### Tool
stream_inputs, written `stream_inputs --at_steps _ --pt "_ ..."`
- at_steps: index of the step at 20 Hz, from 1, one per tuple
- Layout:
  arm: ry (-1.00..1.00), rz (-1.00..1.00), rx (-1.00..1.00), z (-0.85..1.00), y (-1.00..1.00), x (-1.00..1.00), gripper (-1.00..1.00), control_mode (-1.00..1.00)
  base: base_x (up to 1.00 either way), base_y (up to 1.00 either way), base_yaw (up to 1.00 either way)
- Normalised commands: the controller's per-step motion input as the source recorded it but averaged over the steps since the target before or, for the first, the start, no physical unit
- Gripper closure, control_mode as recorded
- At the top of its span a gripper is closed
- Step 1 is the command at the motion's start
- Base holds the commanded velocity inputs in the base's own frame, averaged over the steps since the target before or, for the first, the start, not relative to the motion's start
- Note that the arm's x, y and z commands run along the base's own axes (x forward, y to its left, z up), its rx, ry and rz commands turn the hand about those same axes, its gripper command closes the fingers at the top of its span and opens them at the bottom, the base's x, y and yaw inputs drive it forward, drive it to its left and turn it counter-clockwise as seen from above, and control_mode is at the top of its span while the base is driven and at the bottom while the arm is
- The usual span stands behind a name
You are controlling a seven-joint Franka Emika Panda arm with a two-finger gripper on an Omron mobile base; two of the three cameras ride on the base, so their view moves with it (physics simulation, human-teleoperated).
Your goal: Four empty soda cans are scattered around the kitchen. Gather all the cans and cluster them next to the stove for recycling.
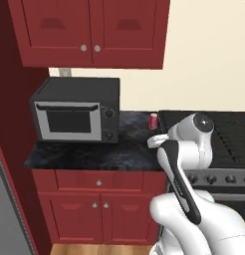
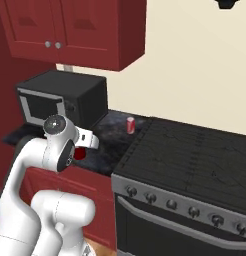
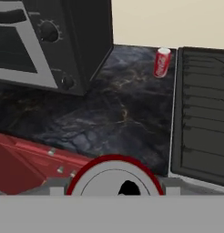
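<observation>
Hand closed on a red soda can, seen end-on in the hand view: a round silver top with a dark drinking opening, ringed by a thin red rim, with the fingertips just showing at either side. From the right base view, a patch of that same held can's red body peeking out beneath the white wrist, above the front edge of the counter.

Second can standing upright at the back of the black marbled counter, close to the cream wall and just beside the left edge of the stove. Small and cylindrical, red body with white script lettering, silver top. Apart from the held one, with bare counter between them.

Stove: flat black grated cooktop, silver front with a row of dark knobs and a long oven handle below.

Black microwave with a silver-framed door on the counter's left end, under dark red upper cabinets.
</observation>
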Motion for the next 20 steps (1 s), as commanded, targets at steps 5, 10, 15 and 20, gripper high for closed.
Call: stream_inputs --at_steps 5,10,15,20 --pt "0.00 0.00 0.00 0.00 0.00 0.00 1.00 1.00 0.55 0.18 0.11" --pt "0.00 0.00 0.00 0.00 0.00 0.00 1.00 1.00 0.52 0.25 0.09" --pt "0.00 0.00 0.00 0.00 0.00 0.00 1.00 1.00 0.37 0.23 0.07" --pt "0.12 0.03 0.00 0.00 0.09 0.15 1.00 -1.00 0.10 0.09 0.02"
